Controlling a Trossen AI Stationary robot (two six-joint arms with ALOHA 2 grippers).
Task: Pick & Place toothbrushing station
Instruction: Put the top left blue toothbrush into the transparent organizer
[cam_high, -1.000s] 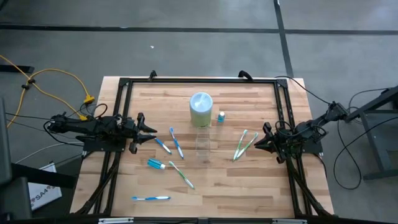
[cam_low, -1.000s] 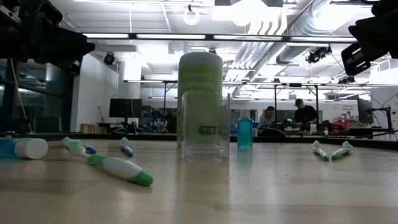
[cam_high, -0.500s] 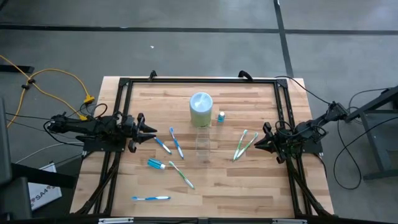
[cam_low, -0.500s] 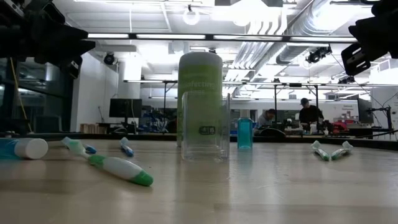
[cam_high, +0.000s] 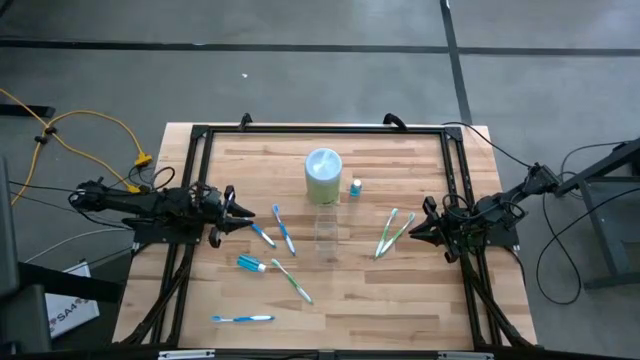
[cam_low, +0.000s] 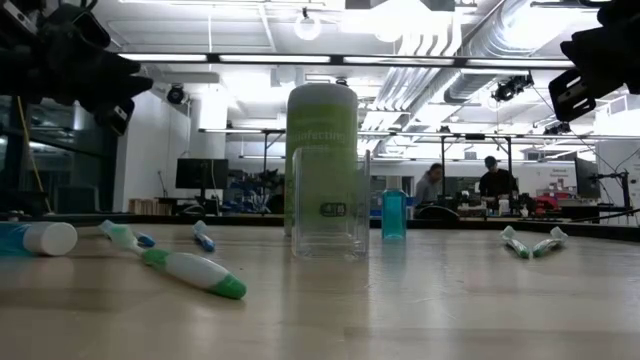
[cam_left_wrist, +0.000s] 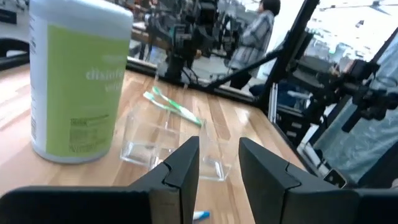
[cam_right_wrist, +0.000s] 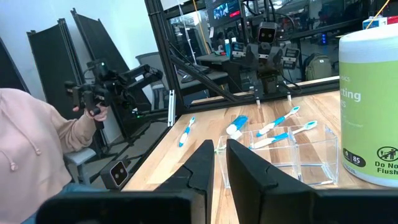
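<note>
The clear tumbler (cam_high: 326, 228) stands upright on its base at the table's middle. Two blue-and-white toothbrushes (cam_high: 274, 230) lie flat to its left, and a third (cam_high: 243, 318) lies near the front edge. A green-and-white toothbrush (cam_high: 292, 281) lies in front, and two more (cam_high: 392, 232) lie to the right. One toothpaste tube (cam_high: 251, 263) lies on its side and another (cam_high: 355, 187) stands upright. My left gripper (cam_high: 240, 215) hovers open at the left edge, pointing level at the tumbler (cam_left_wrist: 168, 146). My right gripper (cam_high: 415, 228) hovers at the right edge with its fingers almost together and nothing between them.
A tall green-and-white wipes canister (cam_high: 323, 176) stands just behind the tumbler. A black frame (cam_high: 320, 130) runs around the wooden table top. A person in a pink sleeve (cam_right_wrist: 31, 155) holds a controller beyond the table. Bare wood lies at the front right (cam_high: 400, 300).
My left gripper has rolled a little about the line it points along, staying in place and still open. The toothbrushes, tubes and tumbler have not moved.
</note>
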